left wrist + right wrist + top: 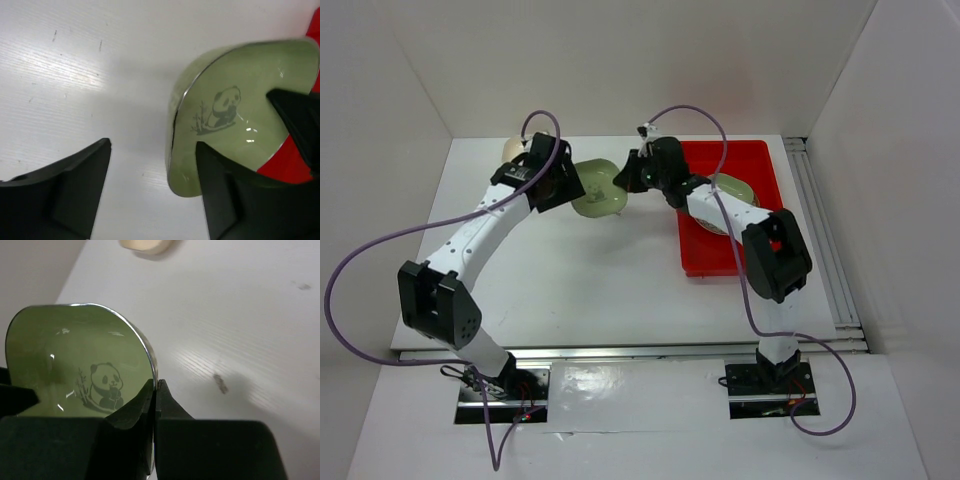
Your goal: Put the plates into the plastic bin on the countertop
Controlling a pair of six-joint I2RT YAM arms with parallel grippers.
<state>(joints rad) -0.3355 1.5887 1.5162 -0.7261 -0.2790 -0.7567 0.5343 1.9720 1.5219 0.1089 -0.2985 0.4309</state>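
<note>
R pincer (155, 390) clenched on rim of the green plate (75, 355), mid far edge of the bench (580, 280), just left of the red bin (760, 160), not in yet! L pincer (152, 145) released, empty beside it. Bin holds at least two plates so far; cream plate (513, 150) waits at far-left corner.

no readable text, labels or numbers

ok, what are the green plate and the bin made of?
The green plate has a glossy finish, so glazed ceramic or melamine; I can't tell which. The signs are sharp highlights, a thin bright rim and a panda print under the gloss. The bin is probably moulded plastic: uniform bright red, thin walls.
</note>
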